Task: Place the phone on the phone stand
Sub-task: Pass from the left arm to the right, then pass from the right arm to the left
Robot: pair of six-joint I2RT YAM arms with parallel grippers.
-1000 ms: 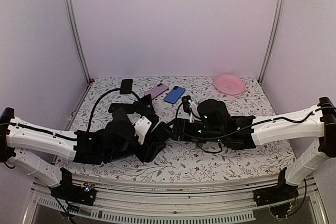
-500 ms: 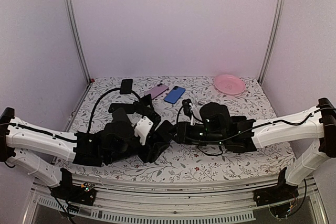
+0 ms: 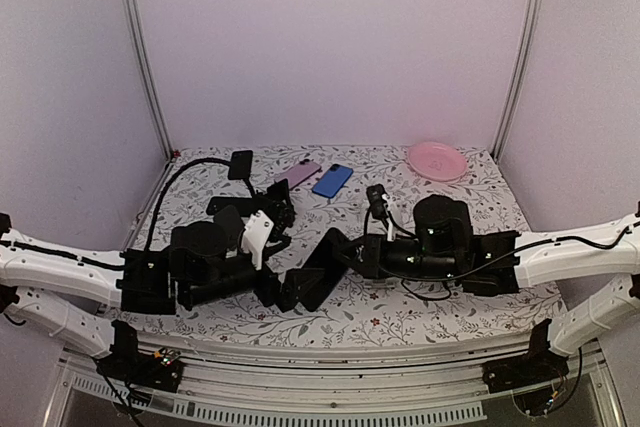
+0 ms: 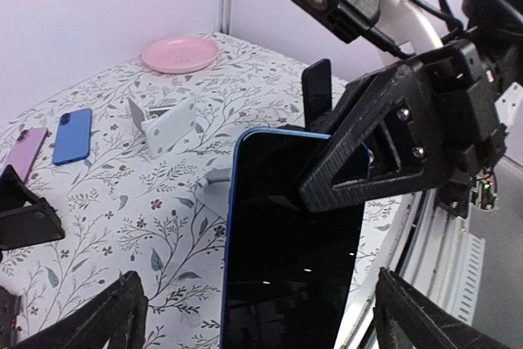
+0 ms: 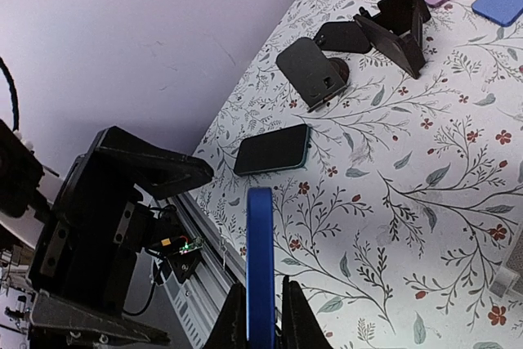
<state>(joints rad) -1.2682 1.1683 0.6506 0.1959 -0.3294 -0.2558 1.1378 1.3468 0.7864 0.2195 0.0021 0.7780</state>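
Clamped in right pincer (image 5: pixel 261 316): blue-edged phone (image 4: pixel 286 259), upright before gaping, empty left pincer (image 4: pixel 261 328). Beyond on floral counter (image 4: pixel 106 226): white phone stand (image 4: pixel 167 124), pink plate (image 4: pixel 180 55), blue phone (image 4: pixel 72 135).

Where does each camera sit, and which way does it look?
Top: above and behind, looking down at the table; left pincer open, right pincer gripping the held phone.
Left wrist: on the left arm, facing the held phone's screen; left fingers in bottom corners.
Right wrist: on the right arm, looking along the held phone's edge toward stands; right fingers below.
Shared: top and left wrist show the pink plate.
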